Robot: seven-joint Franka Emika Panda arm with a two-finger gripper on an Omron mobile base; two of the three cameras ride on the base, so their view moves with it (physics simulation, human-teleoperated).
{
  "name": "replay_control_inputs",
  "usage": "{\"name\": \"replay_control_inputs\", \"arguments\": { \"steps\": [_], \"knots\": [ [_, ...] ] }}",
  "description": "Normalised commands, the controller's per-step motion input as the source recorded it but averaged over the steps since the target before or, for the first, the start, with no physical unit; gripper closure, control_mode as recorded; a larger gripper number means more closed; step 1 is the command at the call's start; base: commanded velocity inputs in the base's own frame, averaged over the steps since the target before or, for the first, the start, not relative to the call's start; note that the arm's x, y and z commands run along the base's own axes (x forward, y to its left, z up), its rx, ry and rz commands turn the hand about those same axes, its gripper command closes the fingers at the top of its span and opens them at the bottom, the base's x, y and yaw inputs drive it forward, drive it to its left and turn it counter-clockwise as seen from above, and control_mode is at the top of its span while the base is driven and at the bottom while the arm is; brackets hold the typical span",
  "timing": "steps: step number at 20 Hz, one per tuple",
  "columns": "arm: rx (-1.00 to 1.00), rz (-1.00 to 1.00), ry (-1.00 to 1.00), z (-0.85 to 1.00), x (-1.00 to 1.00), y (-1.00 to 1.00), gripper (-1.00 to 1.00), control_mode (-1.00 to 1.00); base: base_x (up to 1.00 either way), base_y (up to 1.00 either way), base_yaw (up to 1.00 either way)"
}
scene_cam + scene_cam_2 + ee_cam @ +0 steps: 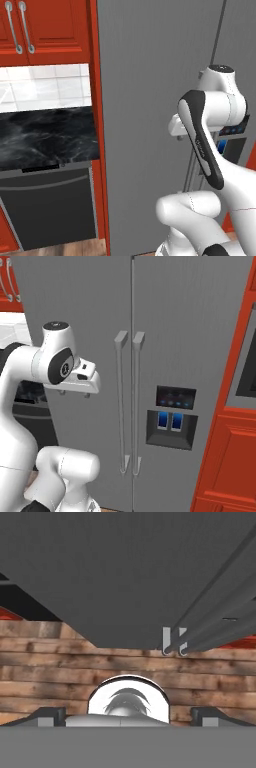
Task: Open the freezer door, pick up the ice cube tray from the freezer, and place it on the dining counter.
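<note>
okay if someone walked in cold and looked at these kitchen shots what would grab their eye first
Probably the big grey fridge, both doors shut: the freezer door on the left, and to its right the matching door with the black dispenser panel, their two long bar handles side by side at the middle seam. Next, the white arm folded up close in front of the freezer door, its gripper open and holding nothing. Bright red cabinets frame the fridge on both sides.
</note>
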Motion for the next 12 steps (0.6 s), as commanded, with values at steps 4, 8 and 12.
{"name": "replay_control_inputs", "arguments": {
  "steps": [4,8,12],
  "knots": [
    [0.00,0.00,0.00,0.00,0.00,0.00,-1.00,1.00,0.00,0.35,0.00],
    [0.00,0.00,0.00,0.00,0.00,0.00,-1.00,1.00,0.00,0.26,0.00],
    [0.00,0.00,0.00,0.00,0.00,0.00,-1.00,1.00,0.00,0.26,0.00]
  ]
}}
